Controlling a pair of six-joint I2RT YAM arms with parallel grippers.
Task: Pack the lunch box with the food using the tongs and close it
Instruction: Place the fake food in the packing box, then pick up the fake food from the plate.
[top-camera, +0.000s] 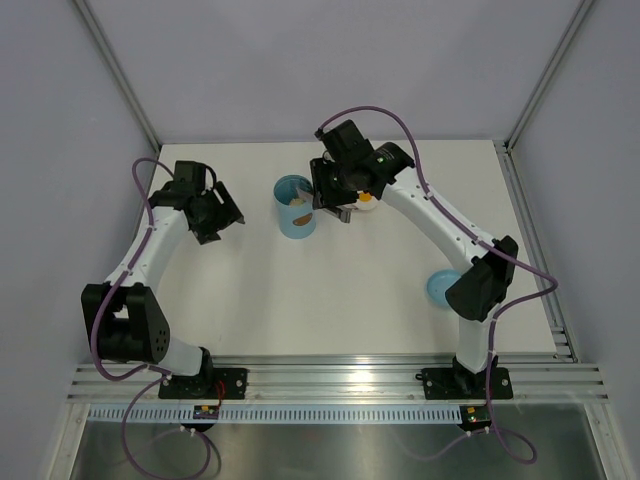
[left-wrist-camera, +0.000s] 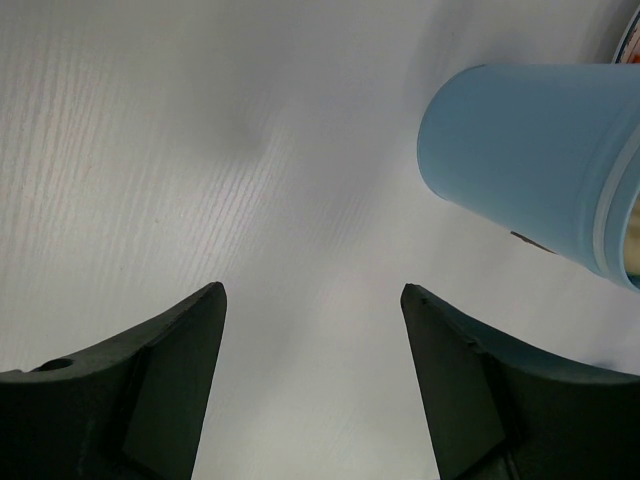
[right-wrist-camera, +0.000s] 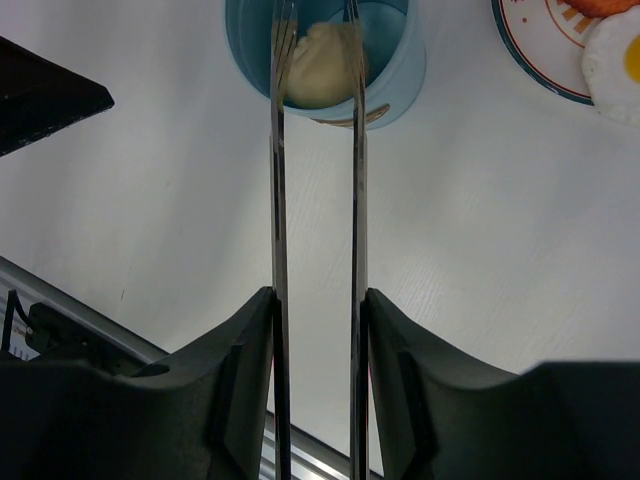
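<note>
From above, the lunch box (top-camera: 296, 208) stood open at the far middle of the table (top-camera: 300, 300), the right claw (top-camera: 335, 198) crowding its right side. The blue lid (top-camera: 437, 288) peeked out behind that arm. Left wrist: the left claw (left-wrist-camera: 312, 390) gaped wide, holding nothing, with the lunch box cut off at the right edge. Right wrist: the right claw clamped the tongs (right-wrist-camera: 278, 220), tips inside the lunch box, a pale food piece (right-wrist-camera: 318, 65) between them. The plate (right-wrist-camera: 535, 55) and fried egg (right-wrist-camera: 615, 60) were clipped at the corner.
</note>
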